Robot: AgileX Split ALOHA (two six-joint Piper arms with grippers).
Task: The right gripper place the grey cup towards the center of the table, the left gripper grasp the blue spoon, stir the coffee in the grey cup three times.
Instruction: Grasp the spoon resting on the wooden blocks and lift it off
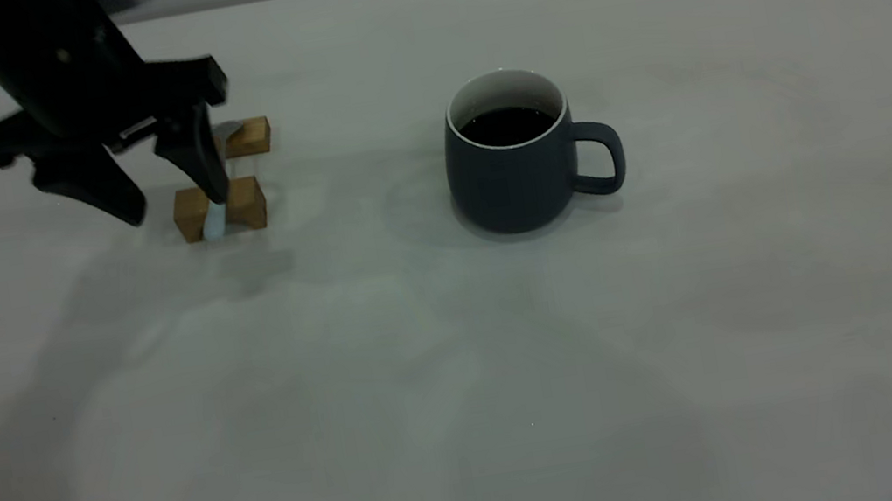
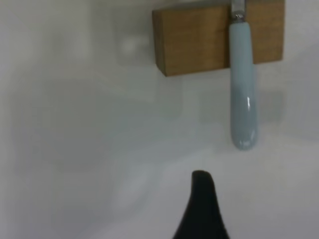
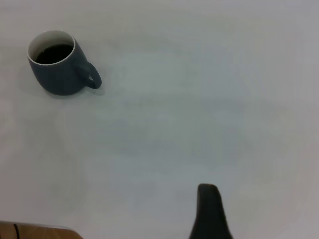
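Observation:
The grey cup (image 1: 514, 174) stands upright near the middle of the table (image 1: 467, 389), handle to the right, with dark coffee (image 1: 507, 125) inside. The blue spoon (image 1: 214, 221) lies across two wooden blocks, its pale handle end poking past the nearer block (image 1: 245, 205). My left gripper (image 1: 174, 204) hangs open just over that handle, touching nothing. In the left wrist view the spoon (image 2: 242, 99) lies on the block (image 2: 194, 40) ahead of one finger (image 2: 202, 209). The right wrist view shows the cup (image 3: 62, 77) far off and one finger (image 3: 209, 214) alone, holding nothing.
The farther wooden block (image 1: 248, 137) carries the spoon's metal bowl end. A brown wooden edge (image 3: 35, 231) shows in a corner of the right wrist view. Bare table lies between the blocks and the cup. The right arm is outside the exterior view.

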